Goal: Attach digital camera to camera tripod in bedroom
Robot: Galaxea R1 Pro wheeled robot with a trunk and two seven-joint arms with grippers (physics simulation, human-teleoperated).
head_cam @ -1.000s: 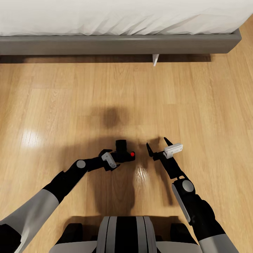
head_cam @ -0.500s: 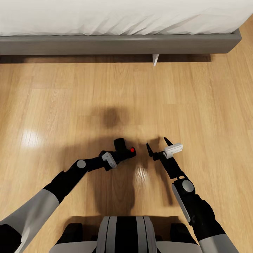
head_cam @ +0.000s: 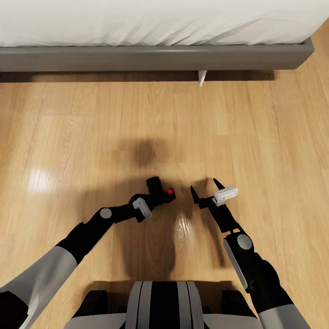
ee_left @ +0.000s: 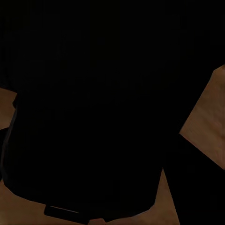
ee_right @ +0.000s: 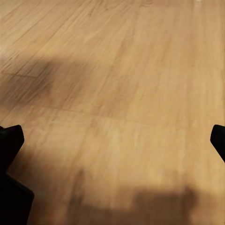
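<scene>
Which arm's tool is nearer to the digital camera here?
Left. The left tool is shut on the digital camera, holding it above the wood floor. The right tool hangs open beside it, apart, with nothing between its fingers.

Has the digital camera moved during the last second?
Yes. The digital camera, held in the left tool, has shifted slightly toward the bed frame and turned; the frame itself stays fixed in the head view.

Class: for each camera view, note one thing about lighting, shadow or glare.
Head view: glare patches on the wood floor, and a soft shadow beyond the digital camera. Left wrist view: almost black, with slivers of floor at the edges. Right wrist view: diffuse shadows across evenly lit planks.
</scene>
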